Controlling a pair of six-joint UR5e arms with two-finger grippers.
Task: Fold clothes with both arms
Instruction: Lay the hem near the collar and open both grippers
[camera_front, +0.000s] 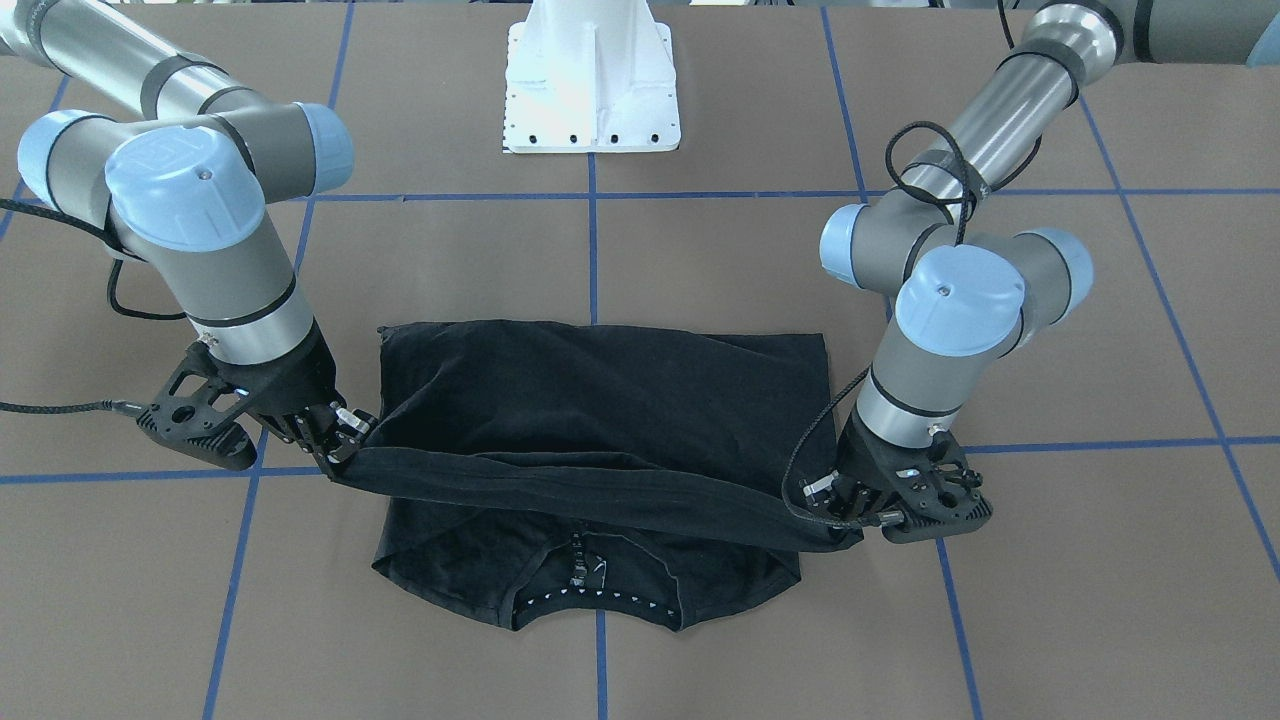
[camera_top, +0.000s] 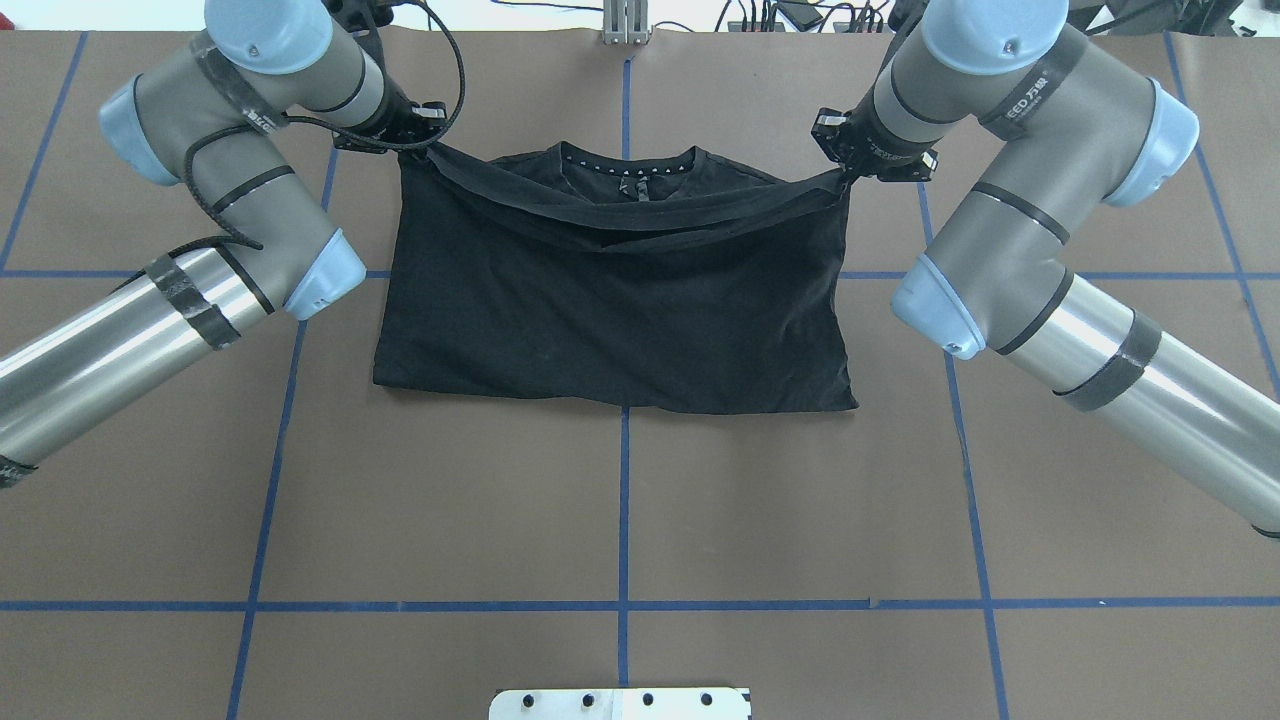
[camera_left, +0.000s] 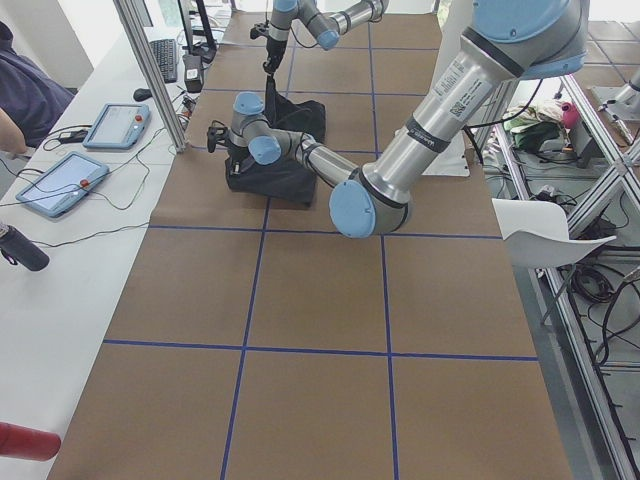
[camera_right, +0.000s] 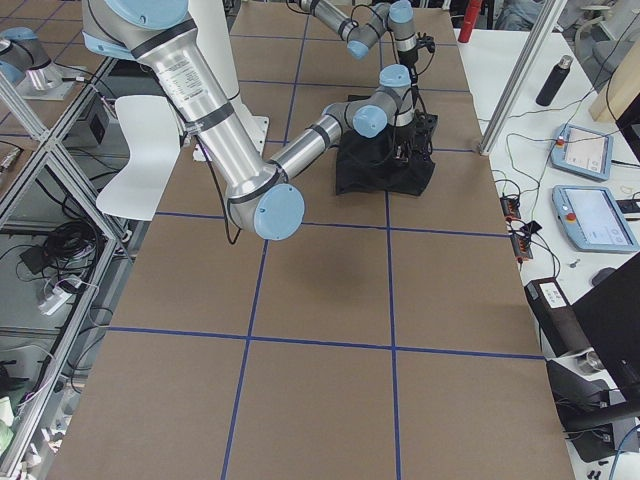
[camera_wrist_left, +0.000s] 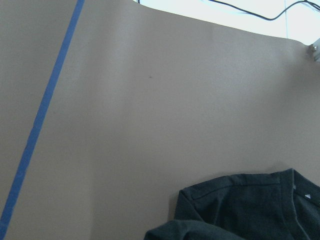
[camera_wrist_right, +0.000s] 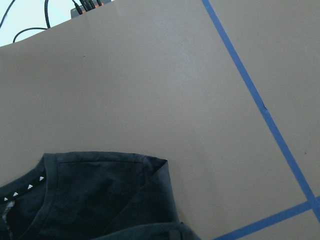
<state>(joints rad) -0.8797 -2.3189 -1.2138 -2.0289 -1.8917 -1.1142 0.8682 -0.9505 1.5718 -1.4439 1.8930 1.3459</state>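
Note:
The black T-shirt (camera_front: 600, 390) (camera_top: 620, 310) lies on the brown table, with its collar (camera_top: 625, 172) (camera_front: 590, 595) at the end far from the robot's base. A folded edge of it hangs slack between the two grippers, raised just above the collar end. My left gripper (camera_top: 415, 145) (camera_front: 835, 525) is shut on one end of that edge. My right gripper (camera_top: 845, 172) (camera_front: 335, 450) is shut on the other end. Each wrist view shows only a corner of the shirt (camera_wrist_left: 240, 205) (camera_wrist_right: 95, 195) on bare table, not the fingers. The graphic is hidden.
The white base pedestal (camera_front: 592, 90) (camera_top: 620, 703) stands at the robot's edge of the table. Blue tape lines (camera_top: 624, 520) grid the brown surface. Beside the table's far edge a bench holds tablets (camera_left: 60, 180) and a dark bottle (camera_left: 22, 247); a person's sleeve (camera_left: 25, 85) shows there.

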